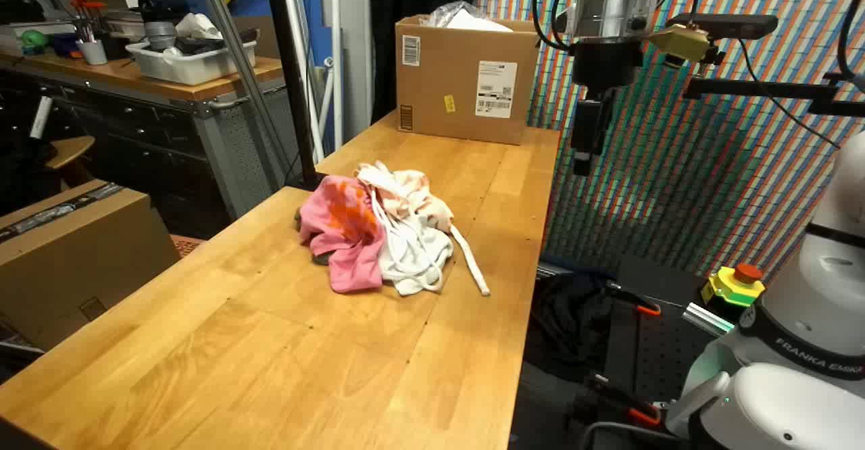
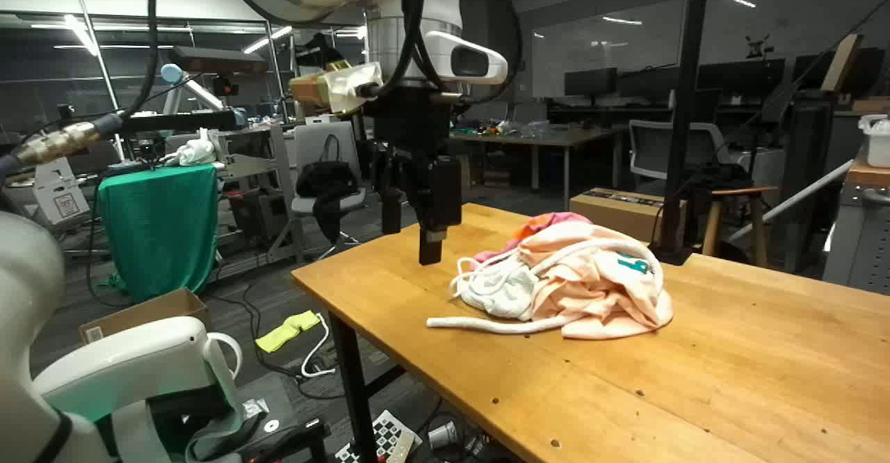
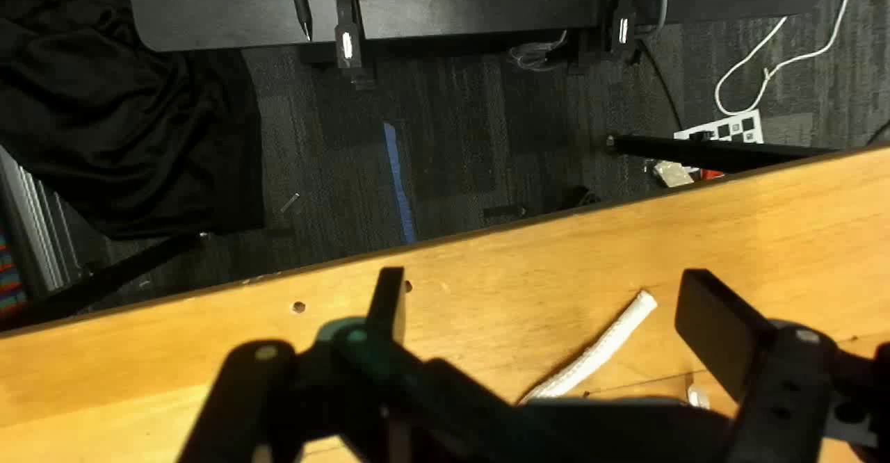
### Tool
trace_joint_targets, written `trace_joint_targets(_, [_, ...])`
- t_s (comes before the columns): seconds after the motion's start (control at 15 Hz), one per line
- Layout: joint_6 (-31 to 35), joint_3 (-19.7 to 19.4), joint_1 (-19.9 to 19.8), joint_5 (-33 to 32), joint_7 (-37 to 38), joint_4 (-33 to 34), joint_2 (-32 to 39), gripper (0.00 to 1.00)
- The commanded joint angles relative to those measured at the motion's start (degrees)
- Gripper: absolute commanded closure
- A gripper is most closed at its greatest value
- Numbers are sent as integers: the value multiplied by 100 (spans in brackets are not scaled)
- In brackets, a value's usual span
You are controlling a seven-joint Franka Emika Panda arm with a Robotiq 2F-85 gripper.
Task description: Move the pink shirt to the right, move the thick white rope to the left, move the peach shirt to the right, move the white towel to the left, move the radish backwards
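Bunched on the wooden table are several cloths. The pink shirt (image 1: 348,261), with orange patches, lies on the pile's left in an exterior view; behind the peach shirt (image 2: 598,286) it half shows as the pink shirt (image 2: 549,223). Beside them is the white towel (image 1: 436,244), crumpled. The thick white rope (image 2: 480,324) arches over the peach shirt, its free end on bare wood. The radish is hidden or out of view. My gripper (image 2: 411,240) hangs above table height, apart from the pile, open and empty. In the wrist view the rope's end (image 3: 598,352) shows below, between the gripper's (image 3: 546,303) fingers.
A thin white string (image 1: 388,227) loops over the towel. The table (image 1: 270,369) carries a cardboard box (image 1: 466,85) at one end. A black post (image 2: 685,136) rises at the table's edge beyond the pile. Dark material (image 1: 323,259) peeks from under the pink shirt.
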Motion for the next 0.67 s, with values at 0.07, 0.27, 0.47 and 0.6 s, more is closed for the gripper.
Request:
trace_joint_targets(0.07, [-10, 6, -8, 2, -5, 40, 0, 0])
trace_joint_targets(0.27, [-10, 6, -8, 2, -5, 50, -1, 0])
trace_joint_targets(0.47, [-10, 6, -8, 2, -5, 50, -1, 0])
trace_joint_targets(0.6, [-4, 25, 10, -18, -27, 119, 71, 0])
